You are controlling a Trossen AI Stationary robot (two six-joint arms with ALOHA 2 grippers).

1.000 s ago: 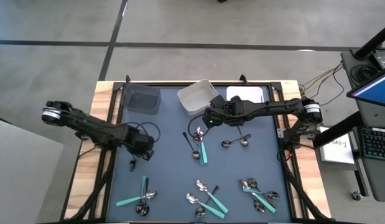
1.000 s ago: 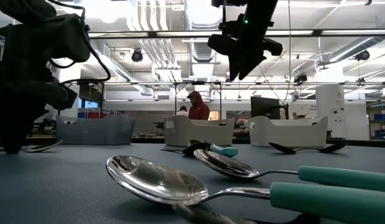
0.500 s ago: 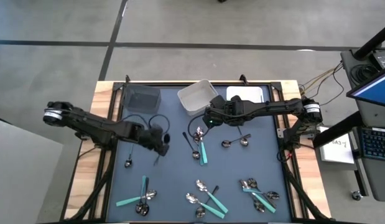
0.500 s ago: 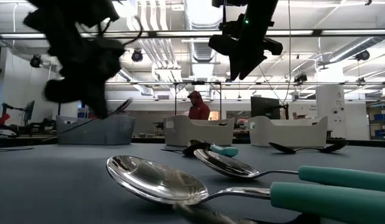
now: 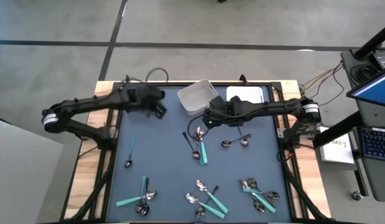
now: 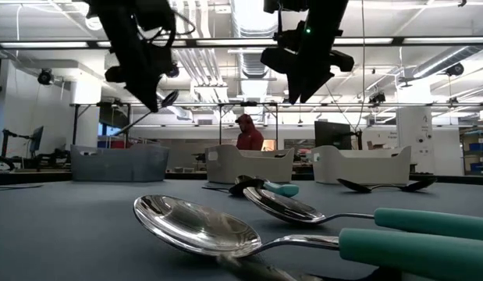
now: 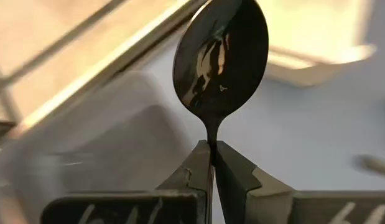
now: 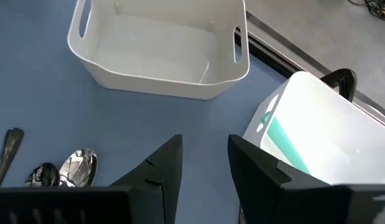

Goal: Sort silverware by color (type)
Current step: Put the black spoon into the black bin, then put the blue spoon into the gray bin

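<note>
My left gripper [image 5: 158, 107] hangs over the dark grey bin [image 5: 137, 107] at the table's far left, shut on a dark shiny spoon [image 7: 220, 59]. In the low view this spoon [image 6: 168, 99] slants high above the table. My right gripper [image 5: 208, 121] hovers open and empty near the middle, beside a white bin [image 5: 197, 96]. The other silverware lies flat on the blue mat: teal-handled pieces [image 5: 203, 151] [image 5: 130, 149], dark spoons [image 5: 236, 142], and clusters along the near edge [image 5: 142, 196] [image 5: 208, 199] [image 5: 259, 193]. My left gripper pinches the spoon's thin neck [image 7: 211, 138], just below the bowl, between its two fingertips [image 7: 232, 163]. The bowl stands out to one side of the fingertips, crosswise to the fingers. The fingers slant downward from above. The spoon is lifted clear of the table.
A second white bin [image 8: 323, 143] at the far right holds a teal-handled piece [image 8: 285, 140]. The first white bin [image 8: 161, 43] stands tilted next to it. A wooden frame [image 5: 102, 93] borders the mat. A person in red [image 6: 247, 134] stands far behind the table.
My left gripper has risen from the mat at the left with the dark spoon and swung toward the far edge, turning as it went, until it came over the dark grey bin. A teal-handled piece that the arm had covered now shows on the mat.
</note>
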